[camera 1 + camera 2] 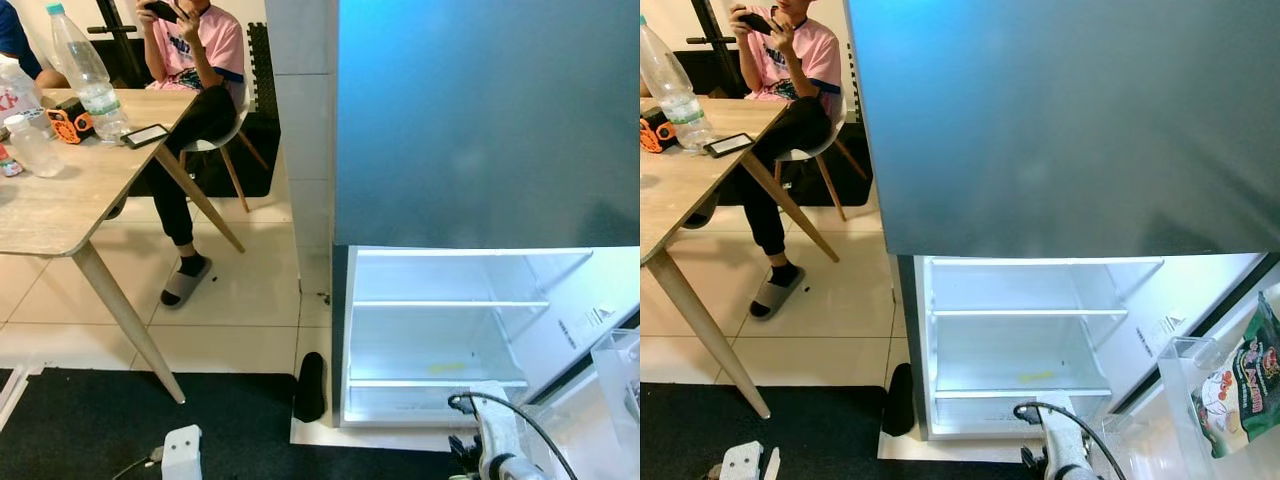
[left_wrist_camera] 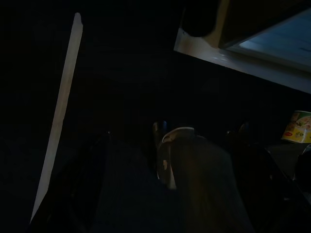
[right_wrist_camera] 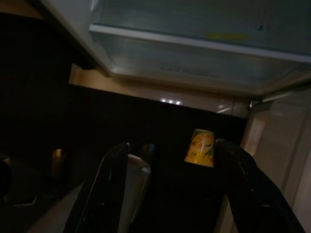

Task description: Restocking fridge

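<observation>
We stand before the open fridge [image 1: 1020,330] with empty shelves, right gripper [image 3: 170,189] fingers spread and holding nothing, left gripper's we cannot tell; next we judge we must reach the yellow cup [image 3: 200,147] on the floor.

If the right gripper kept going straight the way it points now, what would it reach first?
Probably the yellow cup, which sits between the open right gripper's fingers in the right wrist view, on the dark floor before the open fridge. Depth is unclear in the dimness.

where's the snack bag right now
In the right eye view the snack bag stands in the clear door bin of the open fridge door, at the far right, beside the lit fridge compartment with its bare shelves.
</observation>
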